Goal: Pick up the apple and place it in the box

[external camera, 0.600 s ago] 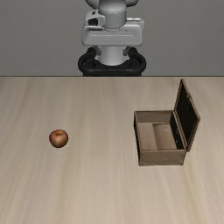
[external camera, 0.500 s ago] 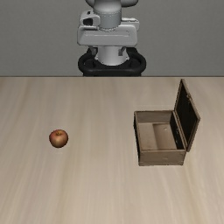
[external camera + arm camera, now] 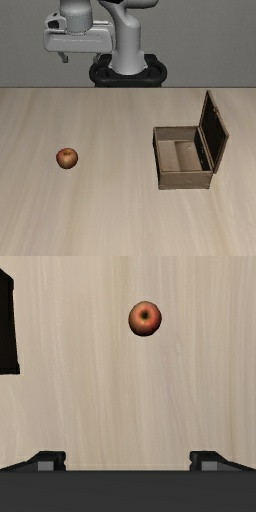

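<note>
The claw (image 3: 128,461) hangs high over the table (image 3: 110,210), its two fingers (image 3: 47,460) spread wide with nothing between them. The apple (image 3: 66,157) sits on the bare wood well apart from the claw, out ahead of the fingertips and touching neither. The box (image 3: 185,157) stands with its lid raised, farther from the claw than the apple, toward the exterior view's right.
</note>
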